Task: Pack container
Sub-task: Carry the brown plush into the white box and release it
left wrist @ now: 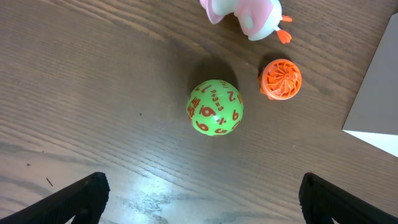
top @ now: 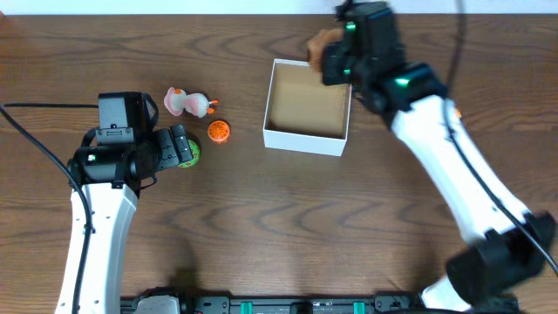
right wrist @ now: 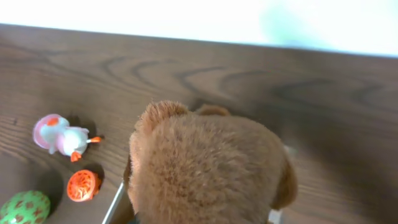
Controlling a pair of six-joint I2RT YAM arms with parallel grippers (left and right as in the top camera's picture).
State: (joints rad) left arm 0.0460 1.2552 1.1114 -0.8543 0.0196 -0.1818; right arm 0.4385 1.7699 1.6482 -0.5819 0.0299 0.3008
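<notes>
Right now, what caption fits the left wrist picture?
Open left gripper over a green numbered ball, near an orange ball and a pink duck.

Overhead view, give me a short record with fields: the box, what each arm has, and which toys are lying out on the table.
container: white box, tan inside, no toy seen in it
right gripper: shut on brown plush toy, at the box's far right corner, not yet inside
left gripper: open, fingers wide apart, over the green ball
toys on the table: green ball, orange ball, pink and white duck, all left of the box
</notes>
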